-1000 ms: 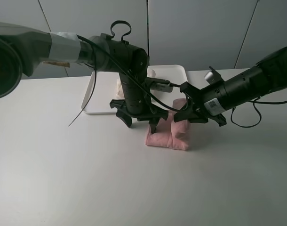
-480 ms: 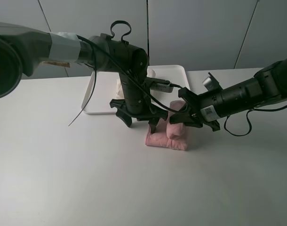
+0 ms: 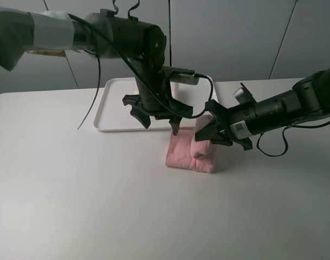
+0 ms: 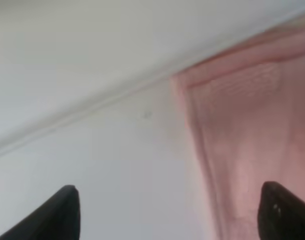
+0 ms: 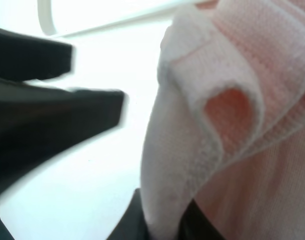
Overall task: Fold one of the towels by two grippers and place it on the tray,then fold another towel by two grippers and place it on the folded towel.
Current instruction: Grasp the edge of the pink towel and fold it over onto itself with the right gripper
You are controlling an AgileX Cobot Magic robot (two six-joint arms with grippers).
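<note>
The pink towel (image 3: pixel 185 153) lies folded on the table in front of the tray (image 3: pixel 113 111). My right gripper (image 3: pixel 209 133) is shut on the towel's raised right fold (image 5: pixel 232 95), which is pinched at the right gripper (image 5: pixel 160 220). My left gripper (image 3: pixel 157 120) hangs open over the tray's front edge, just past the towel's far left corner, with nothing in it. The left wrist view has the left gripper (image 4: pixel 172 215) spread wide above the table and the pink towel (image 4: pixel 242 125). The left arm hides the cream towel.
The left gripper's black fingers (image 5: pixel 47 115) show close beside the held fold. A corner of the white tray (image 5: pixel 45 20) sits behind them. Bare white table (image 3: pixel 100 206) spreads in front and to the left.
My left arm has risen and swung back toward the tray, still open. The right gripper slid a little left with the pink fold, then held still.
</note>
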